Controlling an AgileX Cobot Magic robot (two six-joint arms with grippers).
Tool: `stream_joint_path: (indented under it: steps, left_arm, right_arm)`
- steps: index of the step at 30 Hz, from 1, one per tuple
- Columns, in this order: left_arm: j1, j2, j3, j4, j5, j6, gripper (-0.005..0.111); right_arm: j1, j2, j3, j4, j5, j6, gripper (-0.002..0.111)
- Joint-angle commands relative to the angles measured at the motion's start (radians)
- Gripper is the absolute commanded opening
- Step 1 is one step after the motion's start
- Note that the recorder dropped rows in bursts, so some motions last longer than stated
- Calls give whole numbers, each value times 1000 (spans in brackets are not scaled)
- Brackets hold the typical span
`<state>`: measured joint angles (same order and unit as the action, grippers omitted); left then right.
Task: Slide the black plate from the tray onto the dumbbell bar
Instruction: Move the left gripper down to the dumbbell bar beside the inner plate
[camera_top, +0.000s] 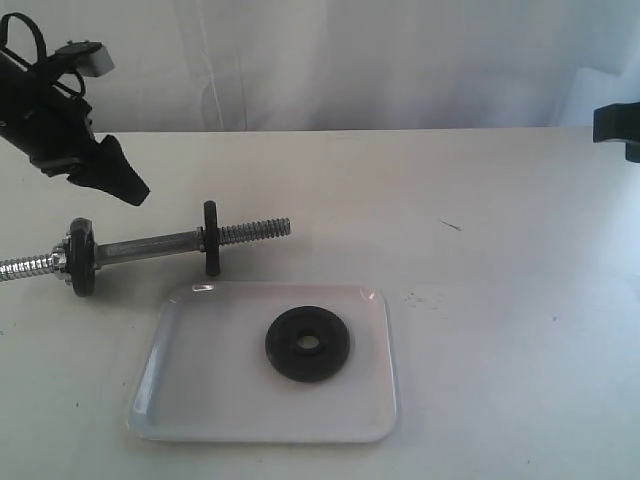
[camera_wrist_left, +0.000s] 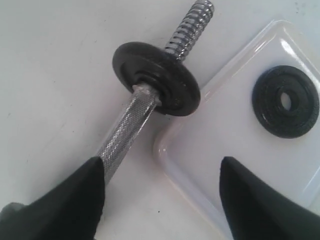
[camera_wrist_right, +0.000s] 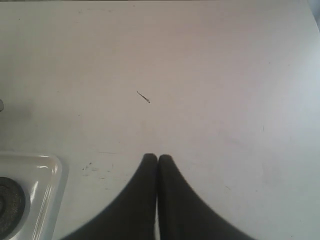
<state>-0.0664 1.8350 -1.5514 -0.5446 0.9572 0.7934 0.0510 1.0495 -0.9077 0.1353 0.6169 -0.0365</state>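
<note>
1. The left gripper (camera_top: 120, 178) hangs over the left part of the dumbbell bar (camera_top: 150, 245). Its fingers are well apart and nothing is between them. In the left wrist view the knurled shaft runs just beside one finger (camera_wrist_left: 75, 200), and I cannot tell whether they touch.
2. The right gripper (camera_wrist_right: 157, 165) sits far off at the right edge of the scene, over bare table, with its fingers pressed together on nothing.
3. The black plate (camera_top: 308, 343) lies flat in the tray (camera_top: 220, 380), a little right of the tray's middle, with its hole facing up.
4. From the left gripper the plate lies to the right and nearer the camera, across the bar. The left arm looks the closer of the two, so I judge the pick falls to it.
5. The bar's long axis runs left to right, with its right end tilted slightly toward the far side. Its free threaded end (camera_top: 255, 231) points right, just beyond the tray's far rim.
6. The plate lies flat while the bar is level, so I judge the plate has to be stood on edge and its hole lined up with that threaded end.
7. Count:
   - one tray
   - one loose plate in it
   - one bar
   - two discs already on the bar, the left disc (camera_top: 82, 258) and the inner disc (camera_top: 211, 237)
   - two grippers
</note>
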Motion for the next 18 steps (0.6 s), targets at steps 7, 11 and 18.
stream_joint_path:
  steps: [7, 11, 18]
  left_arm:
    - [-5, -9, 45, -104, 5, 192, 69]
    - [-5, -9, 63, -84, -6, 190, 69]
    - [-56, -7, 63, 54, -77, 146, 69]
  right_arm:
    - [0, 2, 2, 6, -15, -11, 0]
    - [0, 2, 2, 6, -17, -11, 0]
    - [0, 2, 2, 6, -17, -11, 0]
